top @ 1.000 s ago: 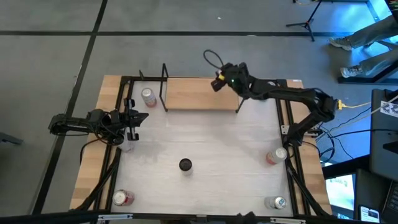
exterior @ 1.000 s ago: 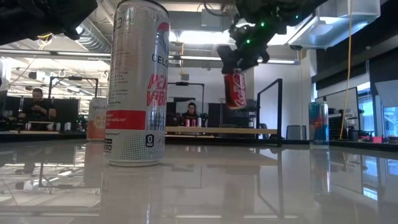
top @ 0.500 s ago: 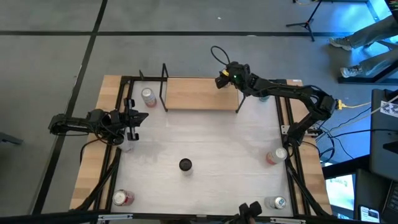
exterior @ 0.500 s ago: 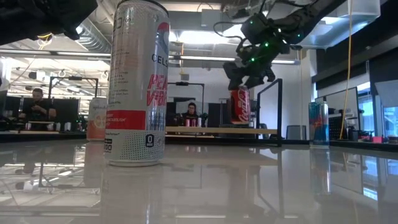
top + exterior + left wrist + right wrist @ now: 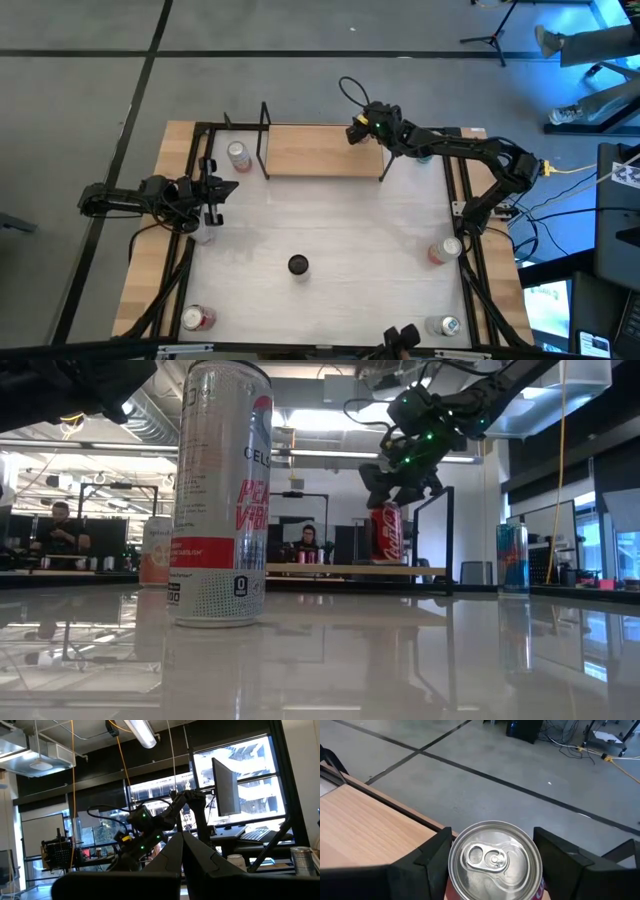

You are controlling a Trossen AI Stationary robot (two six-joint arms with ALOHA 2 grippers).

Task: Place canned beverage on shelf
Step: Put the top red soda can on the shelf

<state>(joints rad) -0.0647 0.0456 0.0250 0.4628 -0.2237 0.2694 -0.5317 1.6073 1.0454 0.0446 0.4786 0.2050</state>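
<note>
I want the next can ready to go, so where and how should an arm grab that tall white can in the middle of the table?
Grip the tall white can across its upper body, coming straight down from above with fingers on opposite sides. It stands upright in the open, its dark top facing up, and the round straight wall offers no better side. The left gripper, waiting at the table's left edge, looks nearer.

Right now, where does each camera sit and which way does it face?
High: overhead, straight down; both arms, shelf.
Low: table height, facing the room; right tool above red can.
Left wrist: on the left arm, level; its closed fingers.
Right wrist: looking down; fingers beside the can.
Low and right wrist views share the can.
</note>
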